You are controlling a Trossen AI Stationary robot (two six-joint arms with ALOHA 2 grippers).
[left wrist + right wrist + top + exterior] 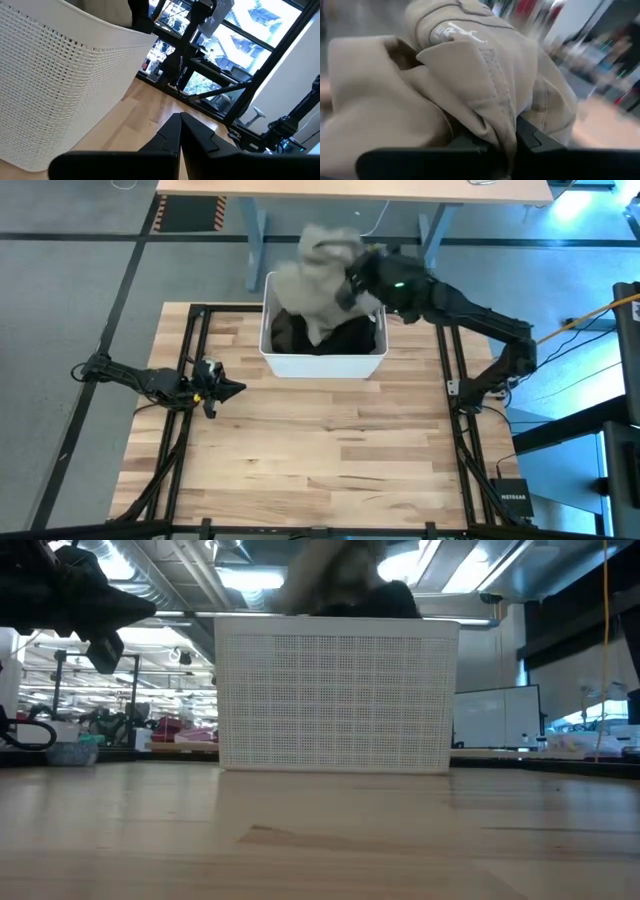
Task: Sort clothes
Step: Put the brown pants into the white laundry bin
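A khaki-beige garment [315, 275] hangs bunched over the white plastic bin [322, 362] at the table's far edge; its lower part reaches down into the bin, where dark clothes [345, 335] lie. My right gripper [352, 278] is shut on the beige garment above the bin's far right part; the garment fills the right wrist view [445, 85]. My left gripper [235, 389] is shut and empty, low over the table to the left of the bin's near left corner. The pink checked shirt is out of view. My right gripper pinches a bunched fold of the khaki-beige garment [495, 132] between its two fingers, several layers together. The fingers come from the table's right, roughly level. The garment hangs lifted, its lower end [318, 330] still inside the bin, slack.
The white bin's latticed wall [335, 700] stands at the table's far middle and also shows in the left wrist view [60, 90]. Bare wooden tabletop [320, 450] lies in front of it. A desk [350, 190] stands beyond the far edge.
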